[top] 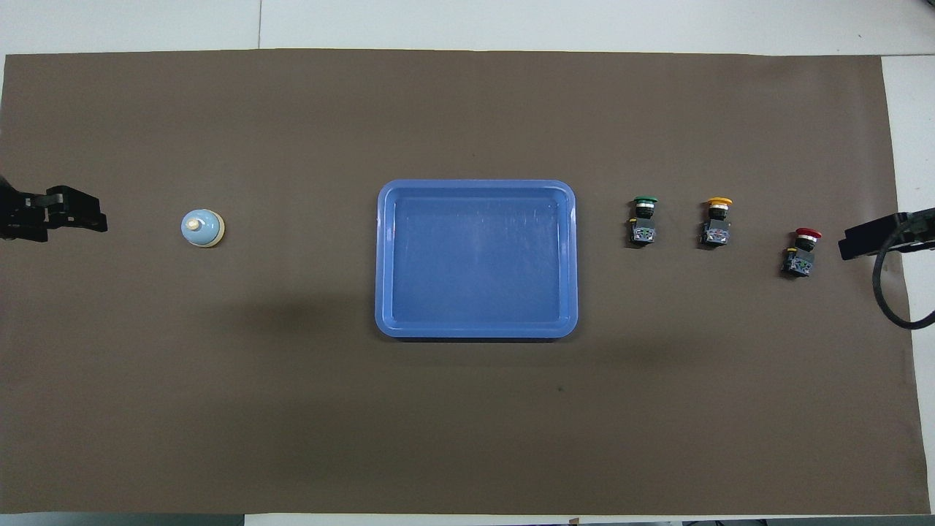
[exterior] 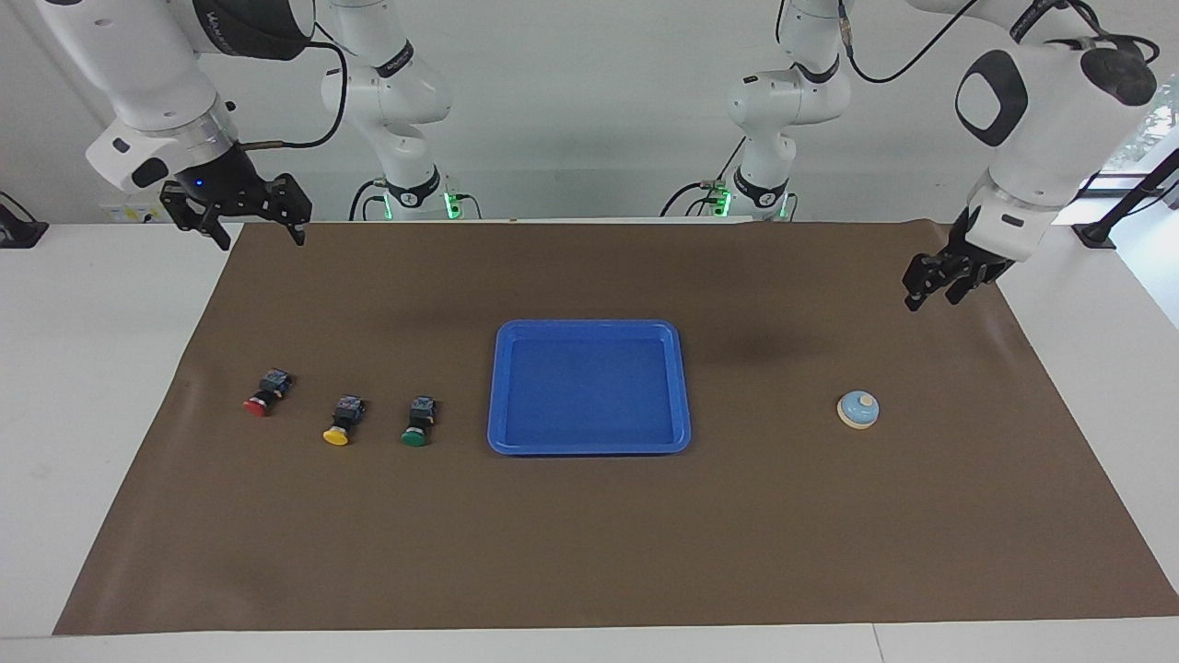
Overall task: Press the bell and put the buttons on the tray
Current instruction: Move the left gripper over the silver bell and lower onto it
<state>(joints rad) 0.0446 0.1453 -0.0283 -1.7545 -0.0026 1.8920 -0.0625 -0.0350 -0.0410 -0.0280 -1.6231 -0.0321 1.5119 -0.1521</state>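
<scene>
The light-blue bell (exterior: pixel 857 409) (top: pixel 202 228) sits on the mat toward the left arm's end. The blue tray (exterior: pixel 589 448) (top: pixel 476 332) lies mid-table with nothing in it. Three buttons lie on their sides in a row toward the right arm's end: green (exterior: pixel 419 422) (top: pixel 643 220) closest to the tray, then yellow (exterior: pixel 343 421) (top: pixel 716 221), then red (exterior: pixel 261 396) (top: pixel 801 252). My left gripper (exterior: pixel 930 293) (top: pixel 73 218) hangs over the mat's edge at the left arm's end, apart from the bell and holding nothing. My right gripper (exterior: pixel 261 238) waits open over the mat's edge at the right arm's end.
A brown mat (exterior: pixel 589 552) covers most of the white table (exterior: pixel 83 368). Two further white arms (exterior: pixel 405 101) stand at the table's edge nearest the robots. A black cable (top: pixel 887 292) loops by the right gripper.
</scene>
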